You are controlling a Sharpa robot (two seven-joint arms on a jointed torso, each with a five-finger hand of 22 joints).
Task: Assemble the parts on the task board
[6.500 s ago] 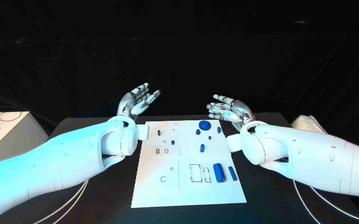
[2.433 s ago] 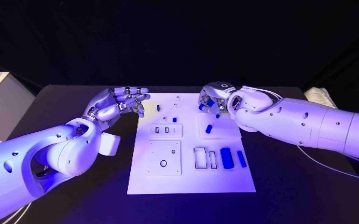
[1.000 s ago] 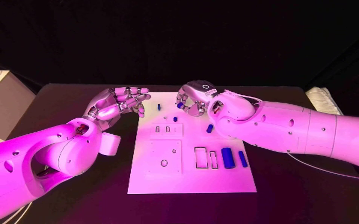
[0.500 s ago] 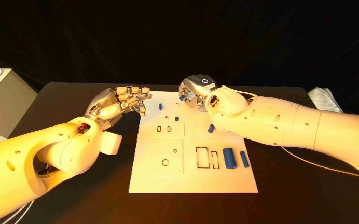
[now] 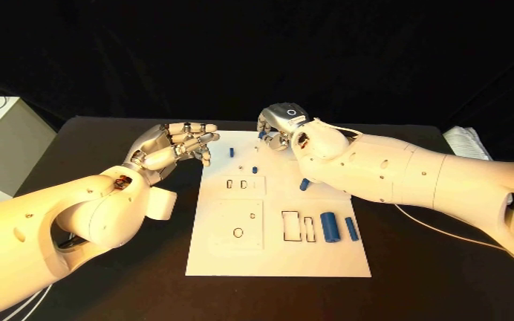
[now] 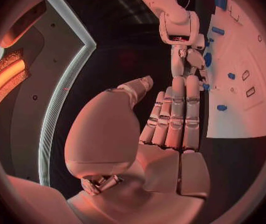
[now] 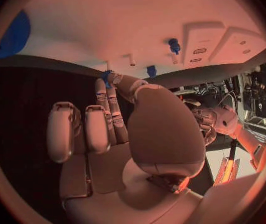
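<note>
We see the white task board in the lower middle of the head view on the black table. The right hand sits at the board's upper edge, just above centre frame, fingers curled downward. In the right wrist view a small blue part sits at the tips of thumb and one finger, apparently pinched, with the other fingers curled beside it. The left hand hangs at centre left, just off the board's upper left corner, fingers bent and close together, holding nothing that we can make out. On the board, a small blue peg lies nearest the left fingertips and apart from them, and another peg lies below the right hand. A blue piece lies mid-board, and a blue cylinder and a thinner bar lie at the lower right.
</note>
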